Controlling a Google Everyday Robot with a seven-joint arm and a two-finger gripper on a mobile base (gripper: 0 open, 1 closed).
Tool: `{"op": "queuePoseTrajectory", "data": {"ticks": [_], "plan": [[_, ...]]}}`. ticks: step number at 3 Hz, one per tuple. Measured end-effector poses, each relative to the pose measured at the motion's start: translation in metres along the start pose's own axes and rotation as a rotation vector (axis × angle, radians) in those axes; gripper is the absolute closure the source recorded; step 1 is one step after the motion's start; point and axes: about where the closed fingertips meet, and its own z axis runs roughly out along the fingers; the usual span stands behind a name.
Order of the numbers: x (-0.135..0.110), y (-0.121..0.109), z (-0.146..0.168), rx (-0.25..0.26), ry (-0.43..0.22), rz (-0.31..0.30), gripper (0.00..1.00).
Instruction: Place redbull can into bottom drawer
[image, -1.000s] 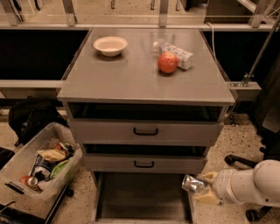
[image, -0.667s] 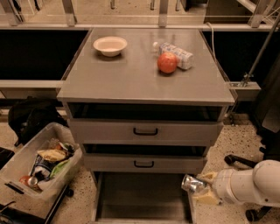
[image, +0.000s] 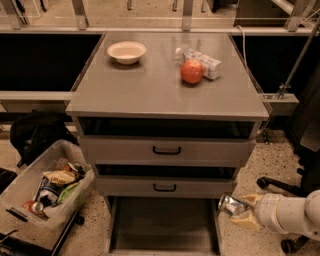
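Observation:
The redbull can (image: 231, 204), a small shiny silver can, is held in my gripper (image: 243, 211) at the lower right, level with the right rim of the bottom drawer. The gripper's pale fingers (image: 248, 219) close around the can, which tilts with its top end toward the drawer. The bottom drawer (image: 165, 222) is pulled out below the cabinet, its dark-grey floor bare. My white arm (image: 292, 216) comes in from the right edge.
On the cabinet top (image: 150, 90) stand a white bowl (image: 126, 51), a red apple (image: 192, 71) and a lying plastic bottle (image: 201, 61). Two upper drawers with black handles (image: 166, 150) are shut. A plastic bin of snacks (image: 47, 187) sits at lower left; a chair base (image: 280, 186) at right.

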Motion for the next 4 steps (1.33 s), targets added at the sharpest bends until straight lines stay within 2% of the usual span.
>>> {"op": "queuePoseTrajectory", "data": {"ticks": [1,2,3,4], "plan": [[0.029,-0.019,0.053,-0.046,-0.047,-0.014,1.00],[0.062,-0.022,0.132,-0.178,-0.034,-0.009,1.00],[0.076,-0.007,0.177,-0.242,-0.047,0.024,1.00],[0.076,-0.007,0.177,-0.242,-0.047,0.024,1.00]]}}
